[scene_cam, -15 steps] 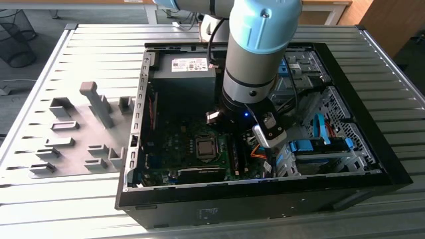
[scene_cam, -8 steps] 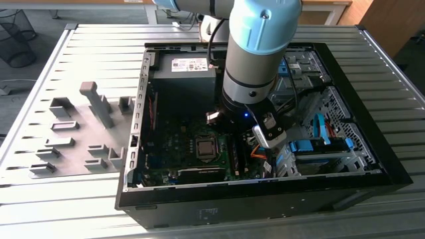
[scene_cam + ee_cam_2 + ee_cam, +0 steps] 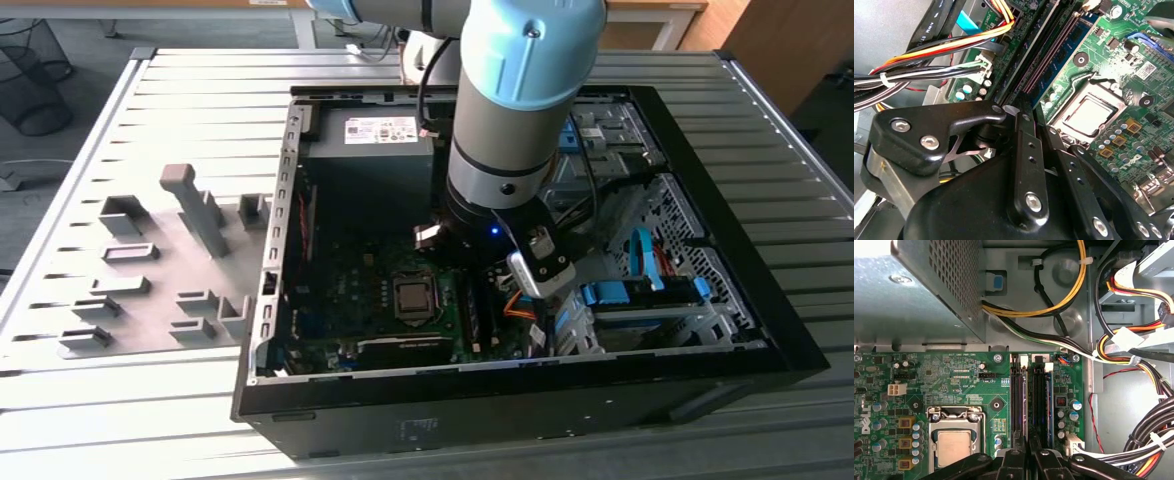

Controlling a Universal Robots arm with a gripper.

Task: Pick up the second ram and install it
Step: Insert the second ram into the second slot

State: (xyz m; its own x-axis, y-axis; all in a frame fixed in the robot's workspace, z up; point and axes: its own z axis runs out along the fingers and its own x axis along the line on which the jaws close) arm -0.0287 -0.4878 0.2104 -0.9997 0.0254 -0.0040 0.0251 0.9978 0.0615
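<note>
My gripper [image 3: 467, 268] hangs low inside the open computer case [image 3: 747, 350], right over the row of long black memory slots [image 3: 1020, 405] on the green motherboard [image 3: 954, 380]. Its black fingers [image 3: 1019, 460] are shut, tips nearly together just above the slots [image 3: 1046, 55], with something thin most likely between them. A blue-green ram stick [image 3: 1049, 405] stands seated upright in the outermost slot, on the side away from the processor socket [image 3: 954, 445]; it also shows in the second wrist view [image 3: 1066, 52]. Whether it is the second ram I cannot tell.
Bundled cables [image 3: 1134, 365] run close beside the slots. The power supply box [image 3: 919, 285] stands at the board's far end. Blue drive brackets [image 3: 641, 292] sit toward the exterior view's right. Grey holder blocks [image 3: 200, 210] stand on the slatted table outside the case, to the exterior view's left.
</note>
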